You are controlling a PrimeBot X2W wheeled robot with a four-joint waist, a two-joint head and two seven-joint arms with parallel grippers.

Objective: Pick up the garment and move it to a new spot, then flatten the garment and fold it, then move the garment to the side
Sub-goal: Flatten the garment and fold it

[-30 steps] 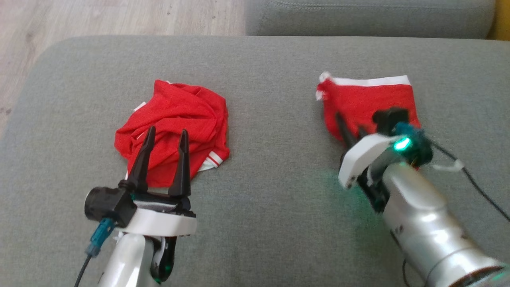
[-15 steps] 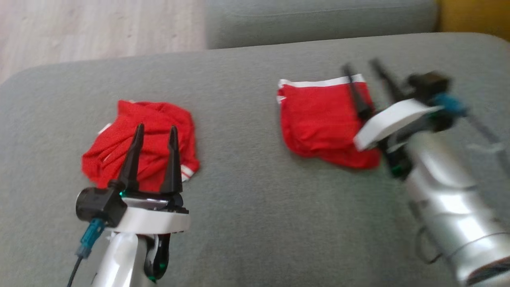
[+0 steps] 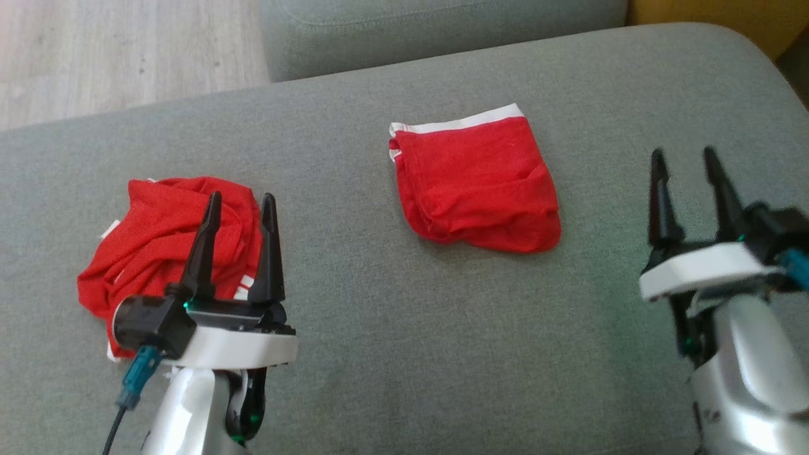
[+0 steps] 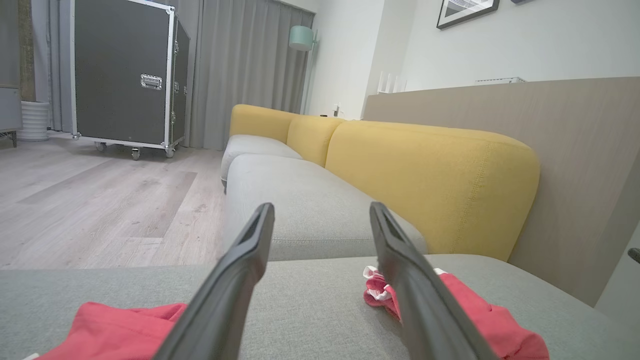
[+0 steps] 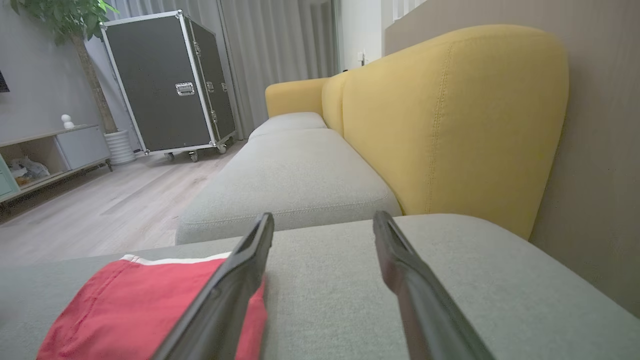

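Head view has both pairs of jaws apart and empty; the folded red shorts (image 3: pixel 477 183), lying left of the right jaws, look light and limp, best pinched through all layers.

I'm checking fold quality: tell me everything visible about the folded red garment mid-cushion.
The folded red garment is thin, soft-looking fabric with a white band along its far edge. It lies flat in a compact, roughly square stack, layers showing at its left edge, the near edge rounded and slightly wrinkled. It rests on the grey sofa cushion, which alone touches it; the open right gripper stands apart to its right.
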